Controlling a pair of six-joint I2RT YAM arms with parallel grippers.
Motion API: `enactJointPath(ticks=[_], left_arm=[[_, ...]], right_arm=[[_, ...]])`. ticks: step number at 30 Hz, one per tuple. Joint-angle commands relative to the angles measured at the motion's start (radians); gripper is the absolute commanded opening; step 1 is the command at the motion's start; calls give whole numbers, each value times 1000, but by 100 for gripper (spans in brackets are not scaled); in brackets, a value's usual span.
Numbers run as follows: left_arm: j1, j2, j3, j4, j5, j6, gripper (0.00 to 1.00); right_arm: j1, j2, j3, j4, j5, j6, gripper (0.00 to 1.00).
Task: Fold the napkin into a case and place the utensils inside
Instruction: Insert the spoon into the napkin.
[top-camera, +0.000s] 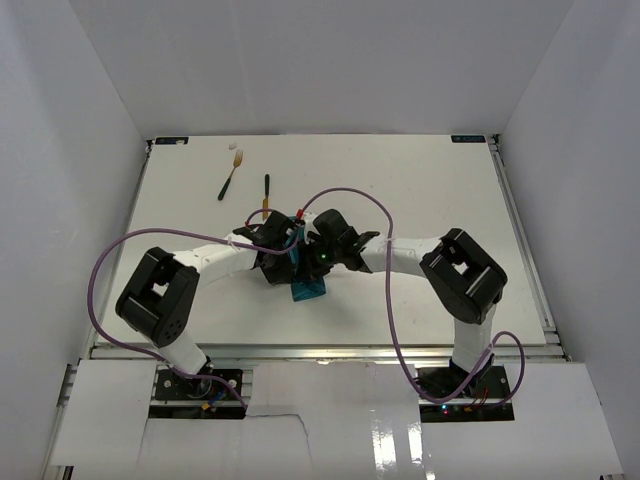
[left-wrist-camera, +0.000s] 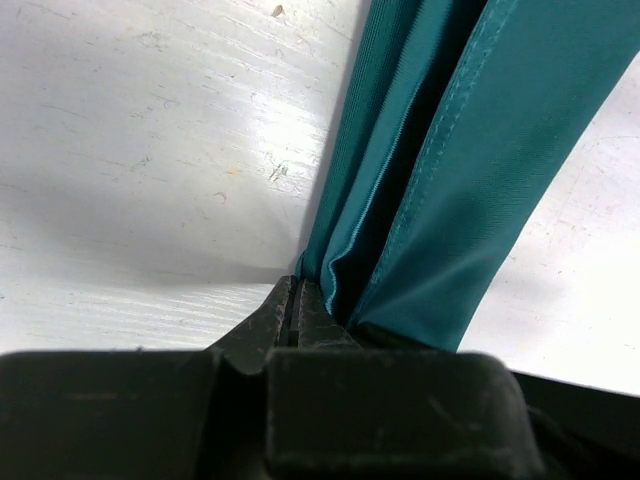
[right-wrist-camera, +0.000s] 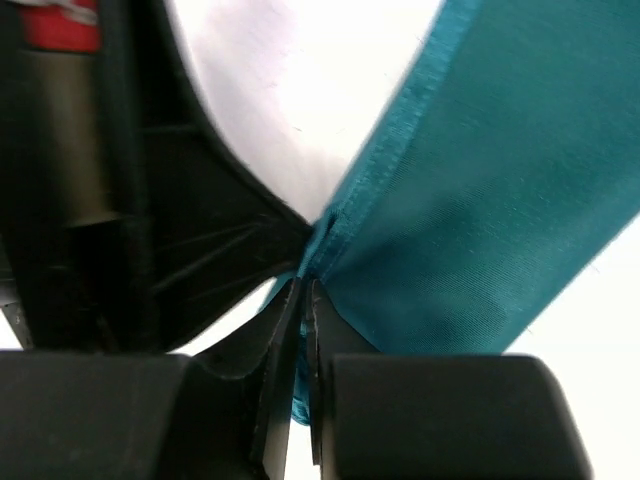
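Folds of the napkin (top-camera: 308, 291) were held by the 2 grippers at the middle of the table (top-camera: 430, 190). The teal cloth was folded into a narrow strip, and its near end was seen just on the near side of the grippers in the overhead view; whether that end touched the table could not be told.

The left gripper (left-wrist-camera: 297, 300) was closed tight on a folded edge of the napkin, with several layers and a stitched hem running away from its fingertips. The right gripper (right-wrist-camera: 304, 290) was likewise pinched down on a hemmed edge of the napkin, with only a thin slit seen between its jaws. The 2 grippers were seen close together, almost touching.

The 2 utensils were found outside the napkin, lying on the table on the far left side of the grippers. The fork (top-camera: 231, 172) was laid slanted, farthest left. The knife (top-camera: 266, 192) was laid to its right, running roughly near to far, its near end close to the left gripper. The 2 pieces were apart from each other.
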Motion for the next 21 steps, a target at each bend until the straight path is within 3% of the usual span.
enactJointPath(ticks=[1,5,16,21], left_arm=[[4,-29,-6,6,-27,-14,0],[4,-35,-13,4,-28,-15,0],[4,-66,-32,4,-36,-15,0],[4,-61,-33,4,-42,-15,0]], right_arm=[[9,-51,8,61,-55,-17,12],[4,-85,20,57,3,-18,16],[-8,-99,-18,-53,184,-57,15],[-16,-73,-12,-55,165,-67,15]])
